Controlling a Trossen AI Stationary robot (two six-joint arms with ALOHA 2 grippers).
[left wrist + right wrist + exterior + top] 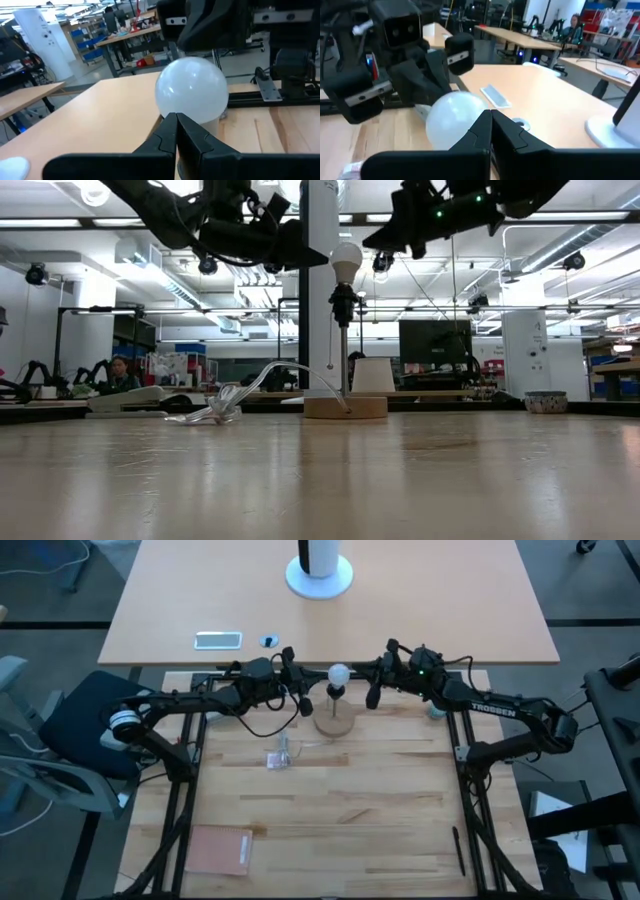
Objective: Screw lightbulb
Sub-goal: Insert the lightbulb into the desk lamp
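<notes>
Lightbulb: the lightbulb (339,673) sits upright atop a black socket stem (343,330), high above the worktop, between the two end effectors.
Stand: the stem rises from a round wooden base (334,722) near the far edge of the slatted wooden worktop (380,810).
Left end effector: the left end effector (305,700) hangs just beside the bulb, fingers pressed together, holding nothing.
Right end effector: the right end effector (372,695) hangs on the bulb's other side, fingers together, empty.
Surface: a clear plastic wrapper (279,753) lies near the base; a brown pad (219,849) lies at the near left corner.
Room: a lighter table (420,600) stands beyond; an open workshop with benches, a seated person (119,372) far back.
</notes>
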